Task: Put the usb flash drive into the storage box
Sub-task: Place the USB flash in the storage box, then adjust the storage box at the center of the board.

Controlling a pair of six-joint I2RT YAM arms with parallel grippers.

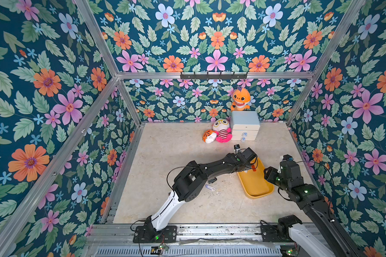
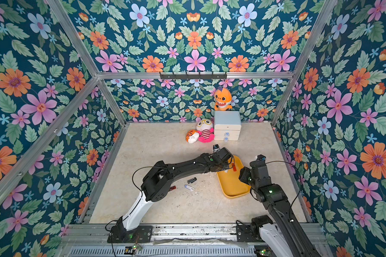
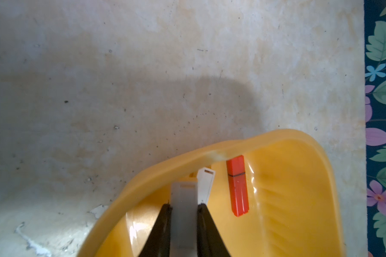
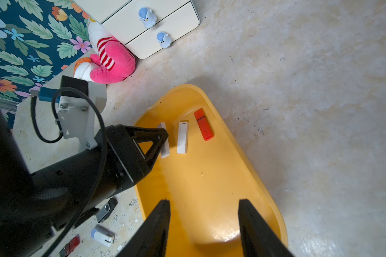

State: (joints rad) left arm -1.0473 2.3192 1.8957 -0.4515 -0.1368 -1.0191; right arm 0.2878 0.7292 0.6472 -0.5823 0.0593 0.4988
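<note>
Counting one storage box (image 4: 210, 173), one drawer cabinet (image 1: 245, 125), three plush toys (image 1: 221, 131) beyond both jaws. Left gripper (image 3: 183, 205), clamped on a white usb flash drive (image 3: 184, 193), sits inside the box by its far rim, bare table (image 3: 143, 89) ahead; a second white drive (image 4: 182, 138) and a red drive (image 4: 203, 124) lie just beside. Right gripper (image 4: 204, 201) hangs partly open, empty, over the near end. Three loose drives (image 4: 103, 235) lie behind the left jaws

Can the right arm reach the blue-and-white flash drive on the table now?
Probably yes, tightly: the blue-and-white flash drive lies uncovered beside the storage box, right end effector open; the left arm hangs close by.
</note>
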